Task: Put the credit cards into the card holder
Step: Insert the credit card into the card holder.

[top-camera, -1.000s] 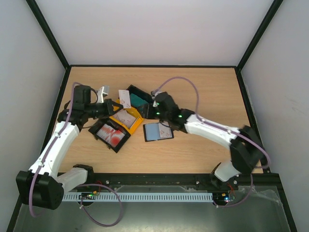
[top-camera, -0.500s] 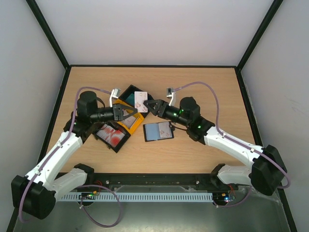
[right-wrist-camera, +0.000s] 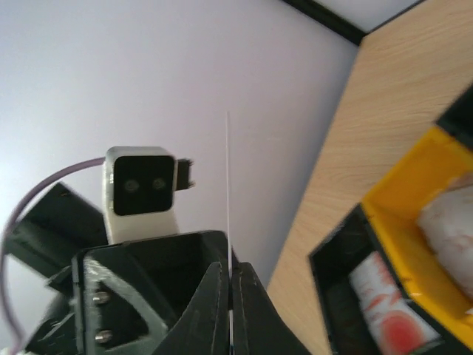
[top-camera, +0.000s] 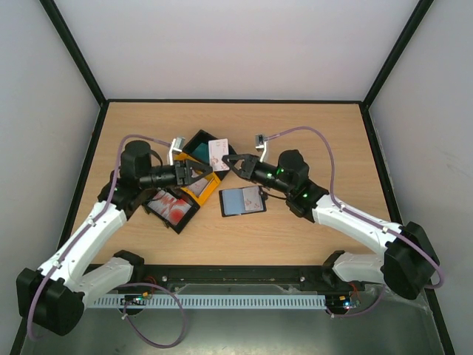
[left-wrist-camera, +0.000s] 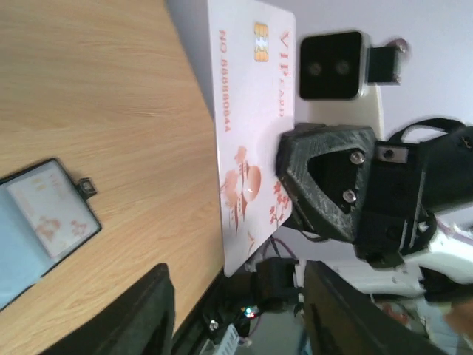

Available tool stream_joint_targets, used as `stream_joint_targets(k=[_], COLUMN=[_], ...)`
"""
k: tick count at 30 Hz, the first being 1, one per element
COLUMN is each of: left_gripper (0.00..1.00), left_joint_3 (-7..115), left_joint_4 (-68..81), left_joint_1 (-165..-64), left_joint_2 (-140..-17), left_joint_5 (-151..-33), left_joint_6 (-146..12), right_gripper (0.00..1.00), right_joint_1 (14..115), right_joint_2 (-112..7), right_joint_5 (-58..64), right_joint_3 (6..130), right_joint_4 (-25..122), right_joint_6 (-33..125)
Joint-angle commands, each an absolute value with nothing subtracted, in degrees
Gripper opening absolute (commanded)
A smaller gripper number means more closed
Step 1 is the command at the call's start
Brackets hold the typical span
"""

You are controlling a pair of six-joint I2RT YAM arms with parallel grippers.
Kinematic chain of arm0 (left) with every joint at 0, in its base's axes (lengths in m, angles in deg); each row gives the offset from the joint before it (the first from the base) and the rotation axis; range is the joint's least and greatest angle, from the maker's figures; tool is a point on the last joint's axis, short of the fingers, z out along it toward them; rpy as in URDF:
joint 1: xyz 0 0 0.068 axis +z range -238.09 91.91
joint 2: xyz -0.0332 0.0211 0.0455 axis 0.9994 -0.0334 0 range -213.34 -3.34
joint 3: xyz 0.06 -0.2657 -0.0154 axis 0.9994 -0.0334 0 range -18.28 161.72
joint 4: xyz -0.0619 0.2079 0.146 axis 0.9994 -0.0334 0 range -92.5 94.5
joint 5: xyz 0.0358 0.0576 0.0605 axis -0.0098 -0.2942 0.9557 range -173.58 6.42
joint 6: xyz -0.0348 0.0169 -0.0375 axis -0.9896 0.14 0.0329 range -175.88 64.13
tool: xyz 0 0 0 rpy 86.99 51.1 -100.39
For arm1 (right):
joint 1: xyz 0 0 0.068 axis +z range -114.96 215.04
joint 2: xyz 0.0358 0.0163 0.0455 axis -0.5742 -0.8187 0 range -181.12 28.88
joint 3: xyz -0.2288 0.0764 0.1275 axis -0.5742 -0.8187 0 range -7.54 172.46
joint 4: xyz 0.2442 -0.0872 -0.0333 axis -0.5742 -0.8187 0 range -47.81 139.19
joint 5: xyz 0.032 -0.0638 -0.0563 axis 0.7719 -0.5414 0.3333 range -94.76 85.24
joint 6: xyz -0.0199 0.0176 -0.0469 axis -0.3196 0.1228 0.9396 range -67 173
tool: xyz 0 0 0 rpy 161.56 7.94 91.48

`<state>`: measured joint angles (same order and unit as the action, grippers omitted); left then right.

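Observation:
A pale white-pink credit card (top-camera: 217,152) with red blossom print hangs in the air above the trays, and my right gripper (top-camera: 228,160) is shut on its edge. In the left wrist view the card (left-wrist-camera: 251,133) faces the camera with the right gripper's black fingers (left-wrist-camera: 318,177) pinching it. My left gripper (left-wrist-camera: 240,310) stands open just below, both fingers clear of the card. The right wrist view shows the card (right-wrist-camera: 228,185) edge-on between the shut jaws (right-wrist-camera: 230,296). The card holder (top-camera: 242,200) lies open on the table with a card in it.
Below the card sit a black tray with teal cards (top-camera: 201,144), a yellow tray (top-camera: 194,185) and a black tray with red-and-white cards (top-camera: 171,207). Both arms meet over the table's middle. Black frame posts edge the table.
The right gripper has shut on the card and the left gripper, which held it, has opened. A second ago both arms were lower, by the trays.

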<state>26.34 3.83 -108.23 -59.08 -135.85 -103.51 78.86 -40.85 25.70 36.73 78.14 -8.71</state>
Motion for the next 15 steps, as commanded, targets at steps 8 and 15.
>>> stream_joint_targets(k=[8,15], left_gripper=[0.73,0.77], left_joint_3=[23.6,23.3], left_joint_4=[-9.2,-5.9], left_joint_1=[-115.0,-126.0], left_joint_2=[-65.4,-73.5], left_joint_5=[-104.8,-92.0], left_joint_6=[-97.2,-101.1], right_gripper=[0.02,0.02], right_joint_1=[68.0,63.2], right_joint_2=[-36.7,-42.7], right_joint_5=[22.1,28.2], right_joint_3=[30.8,26.7], right_joint_4=[51.3,48.7], right_joint_6=[10.1,16.2])
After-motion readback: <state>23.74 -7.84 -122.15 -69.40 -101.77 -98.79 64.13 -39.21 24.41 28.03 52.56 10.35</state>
